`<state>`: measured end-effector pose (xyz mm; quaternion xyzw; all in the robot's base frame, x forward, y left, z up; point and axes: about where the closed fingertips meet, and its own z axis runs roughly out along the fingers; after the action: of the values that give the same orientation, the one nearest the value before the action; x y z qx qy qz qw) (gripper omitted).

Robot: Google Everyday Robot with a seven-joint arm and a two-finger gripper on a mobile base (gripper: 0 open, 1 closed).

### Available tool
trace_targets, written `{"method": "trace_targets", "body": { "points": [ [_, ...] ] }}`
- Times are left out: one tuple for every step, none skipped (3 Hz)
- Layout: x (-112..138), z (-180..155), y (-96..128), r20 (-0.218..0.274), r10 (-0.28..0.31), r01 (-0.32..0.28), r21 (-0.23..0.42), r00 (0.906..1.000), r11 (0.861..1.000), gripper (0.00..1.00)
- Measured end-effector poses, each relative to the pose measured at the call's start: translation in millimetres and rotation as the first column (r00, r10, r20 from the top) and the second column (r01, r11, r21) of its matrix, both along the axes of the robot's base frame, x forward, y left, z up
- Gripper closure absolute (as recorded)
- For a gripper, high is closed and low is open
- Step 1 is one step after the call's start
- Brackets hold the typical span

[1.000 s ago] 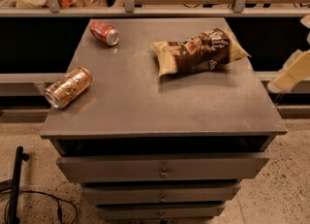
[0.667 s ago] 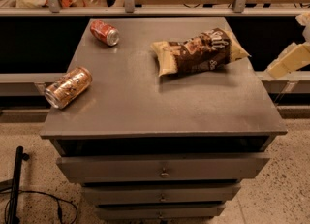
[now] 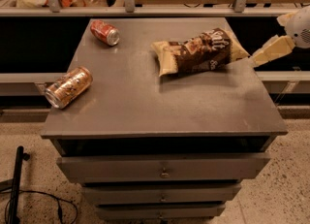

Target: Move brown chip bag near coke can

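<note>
The brown chip bag [image 3: 198,52] lies flat on the right rear part of the grey cabinet top [image 3: 160,106], its cream ends pointing left and right. The coke can [image 3: 105,32], red with a silver top, lies on its side at the rear left corner, well apart from the bag. My gripper [image 3: 271,51], cream-coloured, comes in from the right edge of the view and sits just off the bag's right end, beyond the cabinet's right side.
A larger copper-orange patterned can [image 3: 69,87] lies on its side at the left edge of the top, overhanging slightly. The cabinet has drawers [image 3: 163,168] below. A shelf rail runs behind the cabinet. A black cable lies on the floor at lower left.
My gripper has moved down and to the left, closer to the right end of the chip bag. The bag and both cans have not moved.
</note>
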<state>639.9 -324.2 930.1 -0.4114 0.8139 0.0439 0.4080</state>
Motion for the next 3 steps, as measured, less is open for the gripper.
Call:
{"method": "trace_targets", "body": {
  "points": [
    [20.4,-15.3,9.2,-0.026,0.029,-0.028,0.052,0.9993,0.998,0.00],
    [33.4,-26.0,23.9,-0.041,0.069,-0.066,0.069,0.9968,0.995,0.00],
    [47.7,-34.4,35.1,-0.042,0.092,-0.089,0.073,0.9948,0.993,0.00]
  ]
}}
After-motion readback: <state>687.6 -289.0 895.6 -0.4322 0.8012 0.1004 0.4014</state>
